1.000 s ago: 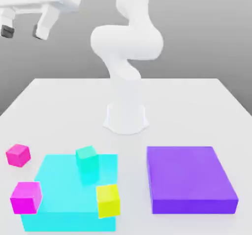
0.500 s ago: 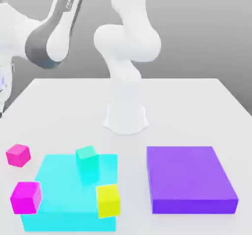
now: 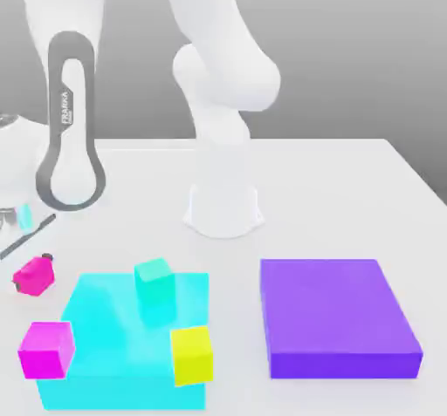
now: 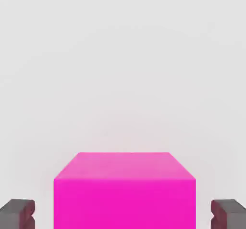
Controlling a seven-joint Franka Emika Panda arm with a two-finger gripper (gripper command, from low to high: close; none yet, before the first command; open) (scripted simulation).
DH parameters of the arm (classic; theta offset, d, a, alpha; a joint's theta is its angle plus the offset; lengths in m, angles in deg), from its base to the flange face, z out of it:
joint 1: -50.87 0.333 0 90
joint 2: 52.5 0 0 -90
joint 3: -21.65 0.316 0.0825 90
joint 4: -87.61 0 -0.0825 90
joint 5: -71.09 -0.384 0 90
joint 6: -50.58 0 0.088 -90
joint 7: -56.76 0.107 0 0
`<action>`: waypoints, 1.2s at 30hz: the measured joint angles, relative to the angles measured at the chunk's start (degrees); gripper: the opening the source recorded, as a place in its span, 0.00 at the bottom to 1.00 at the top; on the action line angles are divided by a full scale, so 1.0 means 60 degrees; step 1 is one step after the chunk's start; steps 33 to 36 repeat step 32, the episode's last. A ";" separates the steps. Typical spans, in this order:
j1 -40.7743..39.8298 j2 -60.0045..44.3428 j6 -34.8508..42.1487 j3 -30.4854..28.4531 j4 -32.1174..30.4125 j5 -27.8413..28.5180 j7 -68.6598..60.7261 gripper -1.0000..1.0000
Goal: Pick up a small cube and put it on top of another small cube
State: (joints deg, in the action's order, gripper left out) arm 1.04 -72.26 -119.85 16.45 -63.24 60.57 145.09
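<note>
Gripper low over the table at the exterior view's left edge, pointing down. Hand view: both dark fingers stand spread, one on each side of the small magenta cube, with a strip of bare table showing between each pad and the cube's side face. So the jaws bracket the cube but are not pressed on it; no contact seen. The cube sits centred between the pads, its side faces parallel to them; being a cube, it has no long axis to align with. Judgement: the coming move turns on this straddle. The thing to be picked lies directly under the hand, so closing in place should do, with no sideways correction. In the exterior view this same cube rests on the table, just beside the cyan slab and off its far left corner. Outward from there: a teal cube stands on the slab's top toward the back. A larger magenta cube and a yellow cube sit at its front corners; I cannot tell whether they rest wholly on it or overhang. No true containers here, only slabs. The purple slab lies well apart, on the exterior view's right. Likely stacking targets are the cubes on the cyan slab, all near the hand.
</note>
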 joint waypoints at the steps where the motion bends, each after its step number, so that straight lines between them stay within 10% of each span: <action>1: 0.0000 0.0000 -0.0006 0.0001 0.0000 0.0005 0.0005 0.00; 11: 0.0624 0.2096 0.1784 -0.0402 -0.0268 0.1220 0.1212 0.00; 23: 0.5993 0.3512 0.5104 0.2290 0.1662 0.1679 0.5960 0.00; 28: 0.6776 0.2458 0.3979 0.1657 0.1567 0.1896 0.6428 0.00; 29: 0.6744 0.2306 0.3796 0.1633 0.1536 0.1909 0.6443 1.00; 36: 0.6743 0.2306 0.3796 0.1633 0.1536 0.1908 0.6443 1.00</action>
